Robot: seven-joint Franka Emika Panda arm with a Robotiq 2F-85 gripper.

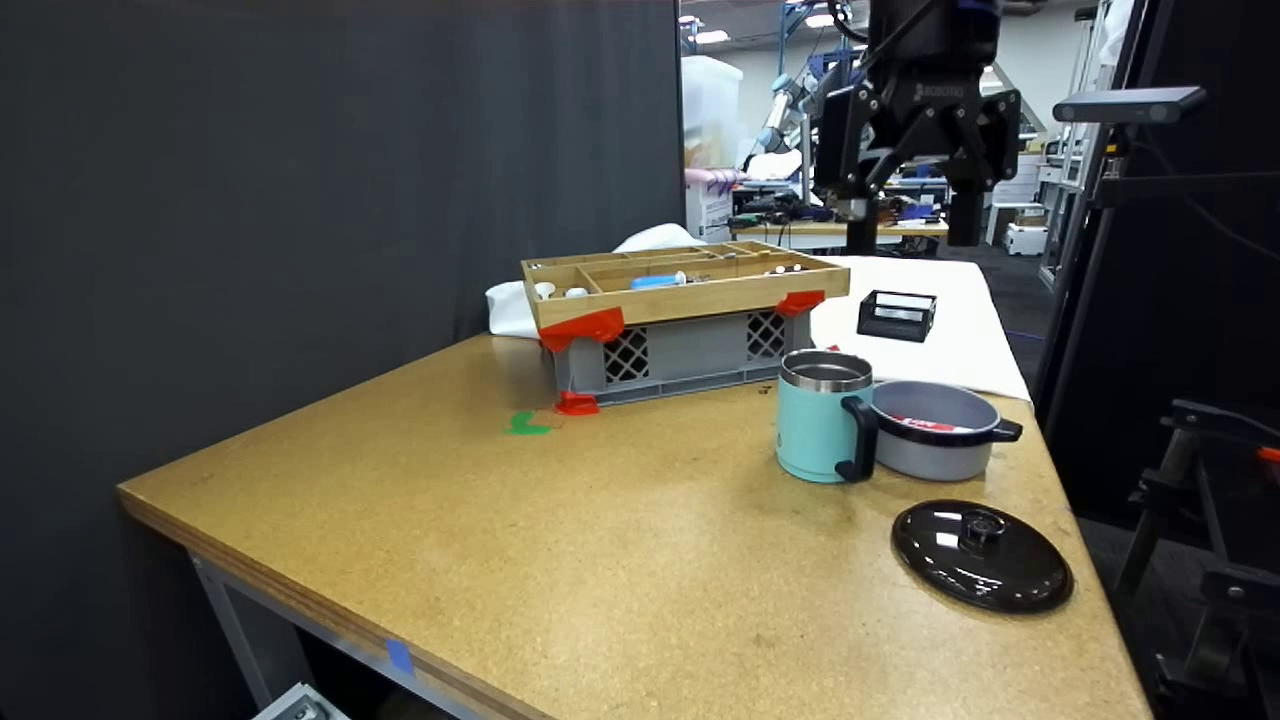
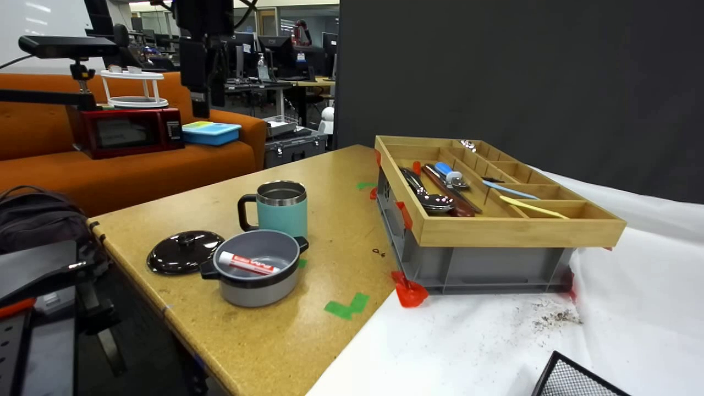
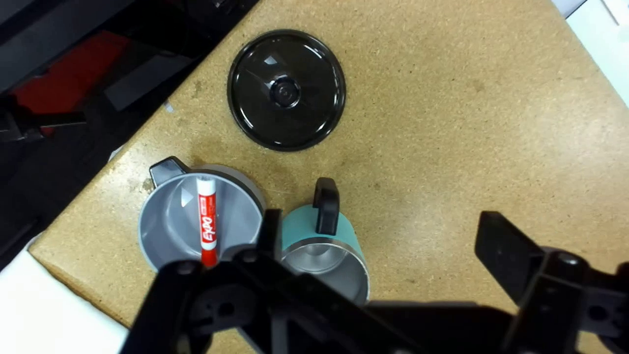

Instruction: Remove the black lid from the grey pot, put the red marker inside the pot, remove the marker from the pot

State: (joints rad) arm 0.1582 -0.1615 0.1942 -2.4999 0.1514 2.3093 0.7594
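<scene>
Pot near edge, mug clearance unclear

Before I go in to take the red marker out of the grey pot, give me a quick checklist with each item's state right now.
1. Black lid off: ok; it lies on the table beside the pot.
2. Red marker inside the grey pot: ok.
3. Marker flat on the pot's bottom: cannot tell; it may lean on the wall.
4. Gripper open: ok; its jaws stand wide apart with nothing held.
5. Gripper lined up on the marker: not ok; in the wrist view the marker lies outside the gap between the jaws.
6. Room between the pot and the teal mug: cannot tell; the gripper partly hides that space in the wrist view.
</scene>
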